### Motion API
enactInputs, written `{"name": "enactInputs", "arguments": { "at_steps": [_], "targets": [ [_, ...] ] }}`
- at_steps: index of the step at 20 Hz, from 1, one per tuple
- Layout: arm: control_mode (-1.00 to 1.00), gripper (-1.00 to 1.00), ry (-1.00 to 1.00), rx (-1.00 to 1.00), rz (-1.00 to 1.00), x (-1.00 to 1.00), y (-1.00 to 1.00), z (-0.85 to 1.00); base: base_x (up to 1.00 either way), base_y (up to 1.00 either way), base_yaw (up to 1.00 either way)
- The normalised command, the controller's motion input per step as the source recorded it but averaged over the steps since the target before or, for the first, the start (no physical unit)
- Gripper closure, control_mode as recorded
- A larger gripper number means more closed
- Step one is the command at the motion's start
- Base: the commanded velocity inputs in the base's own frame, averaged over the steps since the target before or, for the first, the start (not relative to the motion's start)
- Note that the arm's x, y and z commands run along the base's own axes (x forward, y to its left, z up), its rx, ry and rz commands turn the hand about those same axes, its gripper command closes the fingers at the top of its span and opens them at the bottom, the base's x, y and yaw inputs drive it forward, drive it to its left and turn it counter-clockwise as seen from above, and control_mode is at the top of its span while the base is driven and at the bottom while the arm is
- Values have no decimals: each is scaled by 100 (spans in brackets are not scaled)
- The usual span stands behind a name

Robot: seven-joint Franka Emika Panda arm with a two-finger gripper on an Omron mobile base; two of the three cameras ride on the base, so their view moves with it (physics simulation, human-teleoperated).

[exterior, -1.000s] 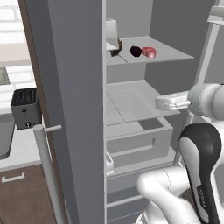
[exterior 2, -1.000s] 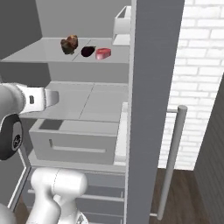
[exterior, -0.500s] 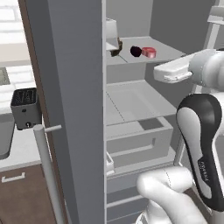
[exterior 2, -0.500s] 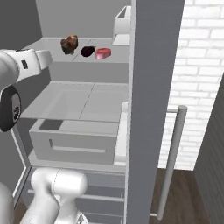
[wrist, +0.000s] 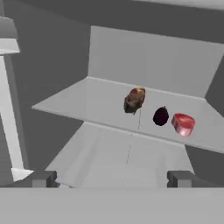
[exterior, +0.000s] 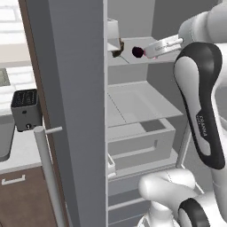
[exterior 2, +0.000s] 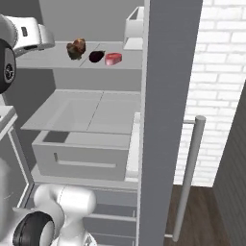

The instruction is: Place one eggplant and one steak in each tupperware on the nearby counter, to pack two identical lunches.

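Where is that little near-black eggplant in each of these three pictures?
Left base view: the dark eggplant sits top centre on the fridge shelf.
Right base view: upper left, between the brown steak and the pink steak.
Hand view: right of centre.
Shared landmark: that shelf.

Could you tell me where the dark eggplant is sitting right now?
In the hand view, the dark eggplant sits on the fridge shelf, between the brown steak and the pink-red steak.
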Motion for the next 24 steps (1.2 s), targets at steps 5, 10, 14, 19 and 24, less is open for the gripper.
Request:
{"name": "enactInputs", "arguments": {
  "at_steps": [5,10,14,19,24],
  "targets": [
    [-100,-100,0,11,-27,69,1,-42,0,0,0],
    [-100,-100,0,10,-19,65,12,-11,0,0,0],
    [-100,-100,0,3,-7,99,20,-21,0,0,0],
    [-100,-100,10,4,0,100,3,-21,0,0,0],
    [-100,-100,6,1,0,94,9,-13,0,0,0]
  ]
}}
